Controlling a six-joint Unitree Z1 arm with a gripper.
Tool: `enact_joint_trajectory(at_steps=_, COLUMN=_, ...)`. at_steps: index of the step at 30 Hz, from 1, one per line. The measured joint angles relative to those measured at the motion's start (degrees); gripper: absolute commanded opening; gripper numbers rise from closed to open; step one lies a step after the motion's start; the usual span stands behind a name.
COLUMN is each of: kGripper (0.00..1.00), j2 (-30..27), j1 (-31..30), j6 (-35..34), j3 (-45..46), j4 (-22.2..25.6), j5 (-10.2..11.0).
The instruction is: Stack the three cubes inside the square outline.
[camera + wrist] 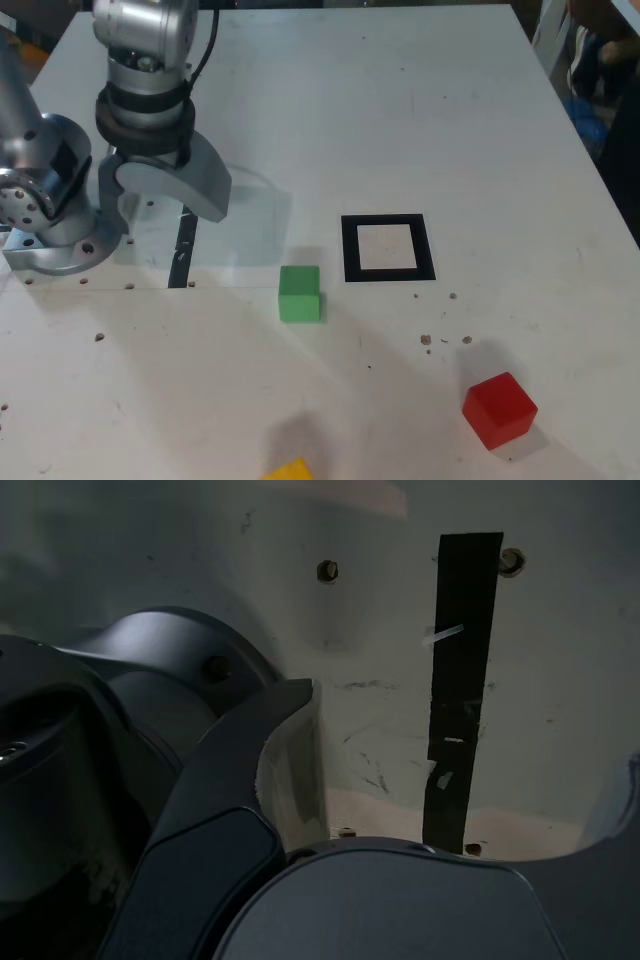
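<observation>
In the exterior view the green cube (299,293) rests on the white table, just left of and slightly nearer than the square outline (349,250), whose pale centre is bare. The red cube (499,409) lies near the front right. Only the top of the yellow cube (290,470) shows at the bottom edge. My gripper (160,200) hangs at the far left beside the arm's base, open and holding nothing, well away from all three cubes. The wrist view shows one dark finger (235,780) and the table, but no cube.
A thin black tape strip (183,250) (460,690) lies on the table under the gripper. The arm's metal base (50,200) is bolted at the left edge. Small holes (440,340) dot the table in front of the outline. Dark objects (600,70) stand beyond the right edge.
</observation>
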Motion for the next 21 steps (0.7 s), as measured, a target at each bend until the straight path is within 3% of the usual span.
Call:
enact_joint_trajectory(at_steps=11, kGripper=0.99, j2=-0.03, j1=0.01, j6=0.65, j3=-0.85, j4=1.34, j5=-0.13)
enact_joint_trajectory(at_steps=13, kGripper=0.99, j2=-0.28, j1=0.0, j6=0.65, j3=-2.32, j4=2.02, j5=1.14)
enact_joint_trajectory(at_steps=18, kGripper=0.98, j2=-1.8, j1=-3.49, j6=0.68, j3=-9.84, j4=4.07, j5=6.63)
enact_joint_trajectory(at_steps=21, kGripper=0.97, j2=-0.54, j1=-7.67, j6=1.38, j3=-15.78, j4=6.82, j5=7.18)
